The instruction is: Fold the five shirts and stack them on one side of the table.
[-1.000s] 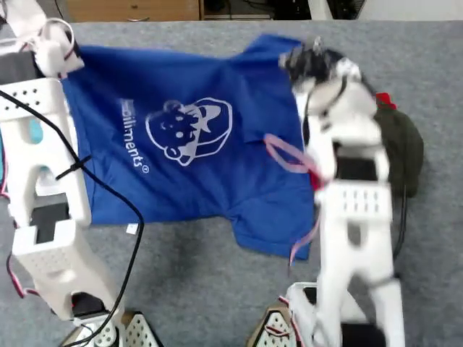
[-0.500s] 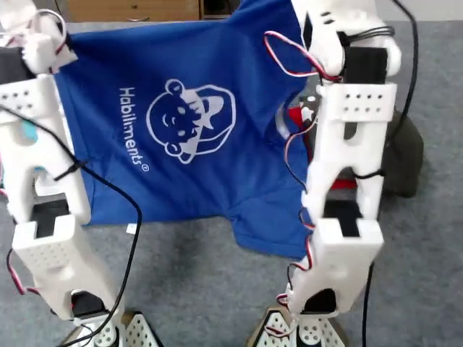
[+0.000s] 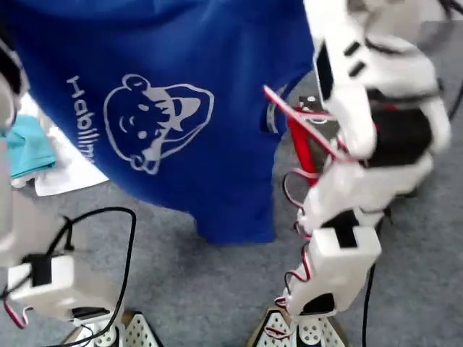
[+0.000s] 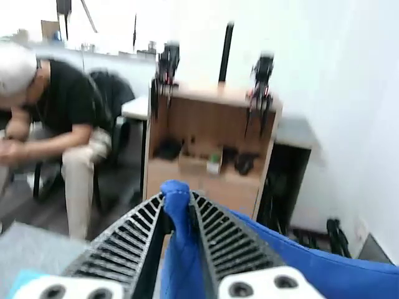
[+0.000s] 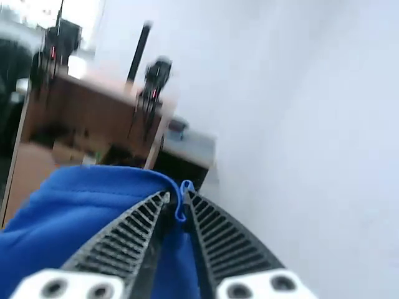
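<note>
Above the table (image 3: 217,289), the blue shirt (image 3: 210,152) now hangs lifted clear, L end effector (image 4: 177,200) & R end effector (image 5: 177,199) each clamped on fabric, prob. a pre-fold shake-out.

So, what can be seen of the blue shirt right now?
The blue shirt is soft knit-looking fabric with a white cartoon face and lettering printed on it. It hangs spread above the grey table, lower edge drooping toward it. The left gripper and right gripper each pinch a bunched fold of it between ribbed black fingers.
</note>
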Motion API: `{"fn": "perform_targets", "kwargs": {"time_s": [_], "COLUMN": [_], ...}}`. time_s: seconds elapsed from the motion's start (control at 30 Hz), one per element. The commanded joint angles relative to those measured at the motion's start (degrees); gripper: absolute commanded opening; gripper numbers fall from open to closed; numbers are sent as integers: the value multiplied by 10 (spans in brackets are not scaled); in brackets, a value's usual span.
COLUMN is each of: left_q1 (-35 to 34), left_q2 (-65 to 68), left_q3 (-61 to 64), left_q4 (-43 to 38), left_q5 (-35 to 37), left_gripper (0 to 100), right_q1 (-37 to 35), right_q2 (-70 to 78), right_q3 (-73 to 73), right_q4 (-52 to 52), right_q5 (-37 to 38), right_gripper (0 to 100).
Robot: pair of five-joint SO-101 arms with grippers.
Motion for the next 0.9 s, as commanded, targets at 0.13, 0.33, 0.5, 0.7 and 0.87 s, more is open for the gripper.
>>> {"fn": "perform_targets", "kwargs": {"time_s": [0.13,0.33,0.5,0.7,0.87], "left_q1": [-7,-8,-71,-96,-62], "left_q2": [-125,-217,-303,-410,-513], "left_q3": [-11,-10,19,148,312], "left_q4": [29,79,79,79,78], "left_q5": [-31,-86,-84,-83,-82], "left_gripper": [21,19,19,19,19], "right_q1": [-7,-3,-6,-6,-7], "right_q2": [-125,-196,-244,-279,-281], "right_q3": [-15,-15,-15,-15,29], "right_q4": [-28,-28,-47,-54,-53], "right_q5": [-18,-14,-14,-14,-14], "right_gripper": [1,2,2,2,2]}}
